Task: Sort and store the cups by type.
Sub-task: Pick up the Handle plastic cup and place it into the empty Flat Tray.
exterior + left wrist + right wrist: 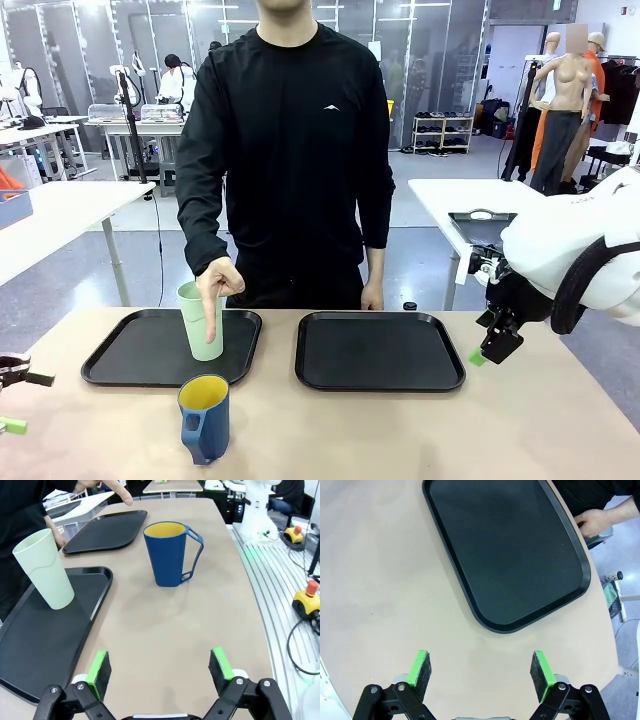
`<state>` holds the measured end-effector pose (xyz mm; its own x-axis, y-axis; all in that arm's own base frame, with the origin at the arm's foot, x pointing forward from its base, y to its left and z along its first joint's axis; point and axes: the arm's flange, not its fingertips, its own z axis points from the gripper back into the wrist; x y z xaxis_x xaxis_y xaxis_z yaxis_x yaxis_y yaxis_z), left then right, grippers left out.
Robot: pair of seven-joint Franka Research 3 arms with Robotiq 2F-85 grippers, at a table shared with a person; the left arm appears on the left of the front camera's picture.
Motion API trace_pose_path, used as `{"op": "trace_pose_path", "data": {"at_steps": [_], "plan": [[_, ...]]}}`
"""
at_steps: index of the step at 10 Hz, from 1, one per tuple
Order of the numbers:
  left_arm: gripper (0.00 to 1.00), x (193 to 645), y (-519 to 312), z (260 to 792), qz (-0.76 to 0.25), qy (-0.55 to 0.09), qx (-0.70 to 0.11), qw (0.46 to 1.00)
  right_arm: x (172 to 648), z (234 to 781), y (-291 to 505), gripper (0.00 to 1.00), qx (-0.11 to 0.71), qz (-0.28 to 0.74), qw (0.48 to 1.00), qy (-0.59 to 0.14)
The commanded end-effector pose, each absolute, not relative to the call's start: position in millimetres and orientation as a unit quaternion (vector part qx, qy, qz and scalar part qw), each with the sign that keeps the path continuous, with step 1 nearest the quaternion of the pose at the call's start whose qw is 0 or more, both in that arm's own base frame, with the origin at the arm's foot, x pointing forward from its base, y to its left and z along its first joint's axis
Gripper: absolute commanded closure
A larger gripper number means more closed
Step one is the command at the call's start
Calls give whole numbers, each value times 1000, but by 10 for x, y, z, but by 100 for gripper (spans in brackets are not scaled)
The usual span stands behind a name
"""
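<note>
- Left claw [160,664] low over the table's [400,430] near left edge, fingers apart.
- Green tumbler [196,338] upright on the left tray [130,352], a person's hand [220,280] pointing down beside it.
- Blue mug [205,417] upright on the table, just near of that tray.
- Right tray [380,352] beside the left one.
- Right claw [480,666] above the table's right side, fingers apart.

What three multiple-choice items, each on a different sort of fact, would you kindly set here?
1. Where does the blue mug stand? A. in the right tray; B. on the bare table, just before the left tray; C. in a person's hand.
2. What colour is the mug's inside? A. white; B. red; C. yellow.
3. How is the left gripper? A. open, holding nothing; B. shut on the mug; C. shut on a tray's rim.
1 B: its base sits on tabletop outside the rim. 2 C: yellow shows at its mouth. 3 A: its pads stand wide apart over bare table.
</note>
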<state>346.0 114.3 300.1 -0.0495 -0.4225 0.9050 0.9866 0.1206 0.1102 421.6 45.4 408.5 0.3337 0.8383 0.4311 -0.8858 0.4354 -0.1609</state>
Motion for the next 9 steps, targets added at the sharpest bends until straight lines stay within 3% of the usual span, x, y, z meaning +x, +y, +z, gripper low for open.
{"op": "trace_pose_path", "data": {"at_steps": [1,9], "plan": [[0,3620,1064,2870,-580,-434,-339,600,4221,4091,456,0,48,526,816,-233],[0,4079,163,2456,-606,-428,-407,533,4221,4091,456,0,48,526,816,-233]]}}
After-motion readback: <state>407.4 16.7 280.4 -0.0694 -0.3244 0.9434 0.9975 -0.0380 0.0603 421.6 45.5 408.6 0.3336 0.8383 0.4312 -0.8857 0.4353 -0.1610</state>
